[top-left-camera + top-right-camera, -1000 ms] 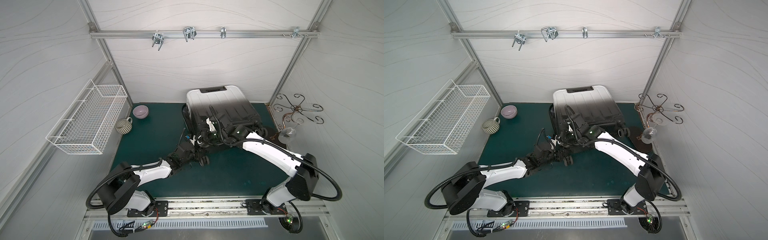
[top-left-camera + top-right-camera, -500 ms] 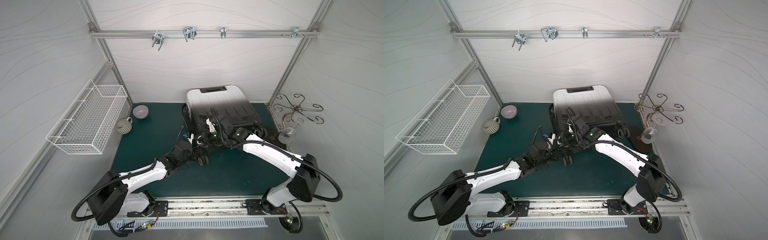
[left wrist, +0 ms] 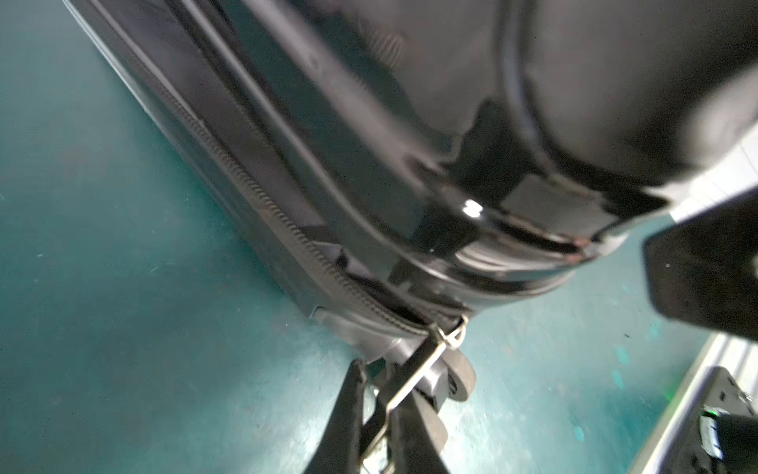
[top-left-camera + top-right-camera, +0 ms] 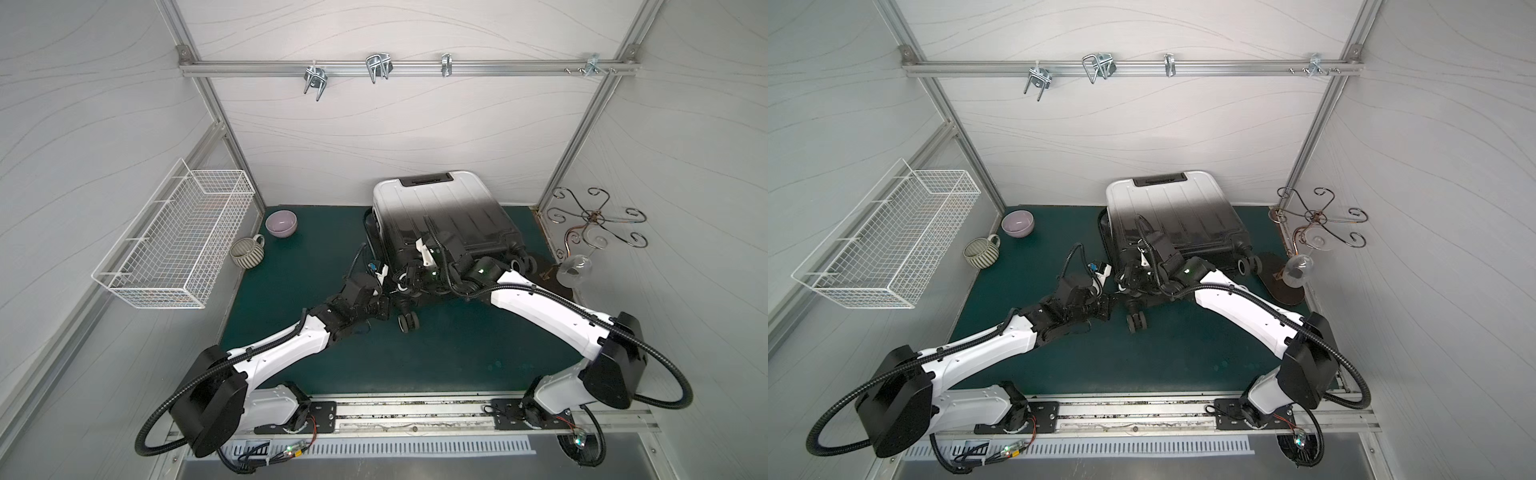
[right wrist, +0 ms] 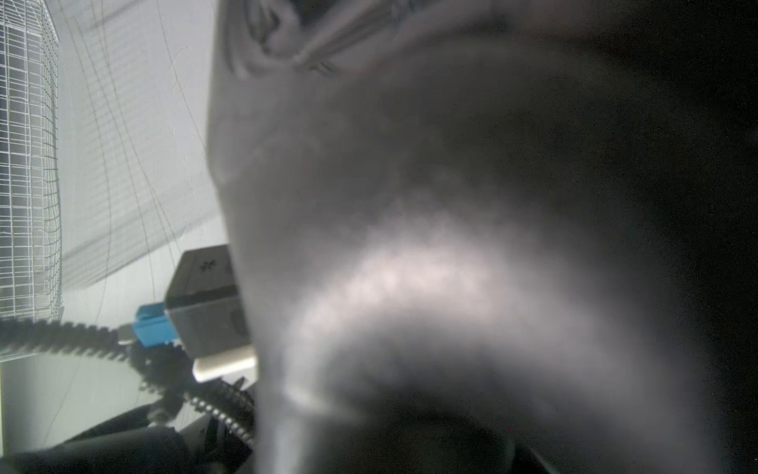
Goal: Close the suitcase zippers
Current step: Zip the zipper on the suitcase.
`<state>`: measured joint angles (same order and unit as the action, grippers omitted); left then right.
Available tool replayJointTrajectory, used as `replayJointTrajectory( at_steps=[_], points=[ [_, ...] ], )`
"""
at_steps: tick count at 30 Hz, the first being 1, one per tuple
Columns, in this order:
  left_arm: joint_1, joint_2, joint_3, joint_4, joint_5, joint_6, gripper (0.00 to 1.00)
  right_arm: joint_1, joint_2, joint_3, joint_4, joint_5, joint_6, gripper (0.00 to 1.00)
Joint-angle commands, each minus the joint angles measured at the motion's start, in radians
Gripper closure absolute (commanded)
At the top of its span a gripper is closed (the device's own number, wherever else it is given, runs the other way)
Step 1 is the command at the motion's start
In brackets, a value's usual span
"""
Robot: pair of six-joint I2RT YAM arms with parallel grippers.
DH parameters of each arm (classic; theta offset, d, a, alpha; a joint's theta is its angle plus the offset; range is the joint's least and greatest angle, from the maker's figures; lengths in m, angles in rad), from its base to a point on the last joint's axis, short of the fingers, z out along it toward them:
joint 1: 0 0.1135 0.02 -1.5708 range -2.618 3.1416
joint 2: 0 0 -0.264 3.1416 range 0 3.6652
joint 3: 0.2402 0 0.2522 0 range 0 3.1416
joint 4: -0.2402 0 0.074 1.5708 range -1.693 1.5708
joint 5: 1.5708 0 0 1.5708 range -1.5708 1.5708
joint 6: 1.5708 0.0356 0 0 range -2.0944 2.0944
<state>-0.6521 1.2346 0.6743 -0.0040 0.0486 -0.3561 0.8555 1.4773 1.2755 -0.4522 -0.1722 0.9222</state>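
Left gripper [image 3: 381,383]: you have it pinched tight on the zipper pull [image 3: 434,349] at the near wheel corner of the suitcase [image 4: 440,216], just above the green tabletop [image 4: 457,353]. Your right gripper [image 4: 415,276] sits against the dark shell at that corner; its spread you cannot tell.

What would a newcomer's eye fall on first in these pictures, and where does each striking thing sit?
First, the suitcase, its ribbed shell fading white to black, lying on the green mat near the back wall. In the left wrist view, the left end effector is shut on a silvery zipper pull at the case's corner beside a wheel. A white wire basket hangs on the left-hand wall.
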Motion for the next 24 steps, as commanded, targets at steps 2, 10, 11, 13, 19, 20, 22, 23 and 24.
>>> replayJointTrajectory(
  at_steps=[2, 10, 11, 13, 19, 20, 22, 23, 24],
  points=[
    [0.146, -0.019, 0.077, 0.021, -0.236, -0.037, 1.0, -0.021, -0.087, -0.063, -0.377, -0.046, 0.034, 1.0],
    [0.305, 0.029, 0.174, -0.102, -0.14, -0.013, 1.0, -0.044, -0.191, -0.115, -0.506, 0.061, -0.064, 1.0],
    [0.305, 0.034, 0.196, -0.135, -0.142, 0.001, 1.0, -0.045, -0.201, -0.108, -0.537, 0.075, -0.082, 1.0],
    [0.305, 0.03, 0.226, -0.178, -0.141, 0.019, 1.0, -0.049, -0.223, -0.09, -0.589, 0.1, -0.117, 1.0],
    [0.318, 0.089, 0.304, -0.23, -0.142, 0.042, 1.0, -0.058, -0.289, -0.051, -0.672, 0.059, -0.225, 1.0],
    [0.317, 0.113, 0.331, -0.233, -0.111, 0.034, 1.0, -0.058, -0.289, -0.049, -0.679, 0.038, -0.236, 1.0],
    [0.293, 0.165, 0.363, -0.221, -0.075, 0.006, 1.0, -0.047, -0.276, -0.058, -0.675, 0.039, -0.238, 1.0],
    [0.273, 0.189, 0.378, -0.226, -0.086, 0.005, 1.0, -0.046, -0.27, -0.069, -0.656, 0.026, -0.23, 1.0],
    [0.267, 0.211, 0.388, -0.233, -0.075, -0.004, 1.0, -0.042, -0.264, -0.08, -0.629, 0.002, -0.217, 1.0]
  ],
)
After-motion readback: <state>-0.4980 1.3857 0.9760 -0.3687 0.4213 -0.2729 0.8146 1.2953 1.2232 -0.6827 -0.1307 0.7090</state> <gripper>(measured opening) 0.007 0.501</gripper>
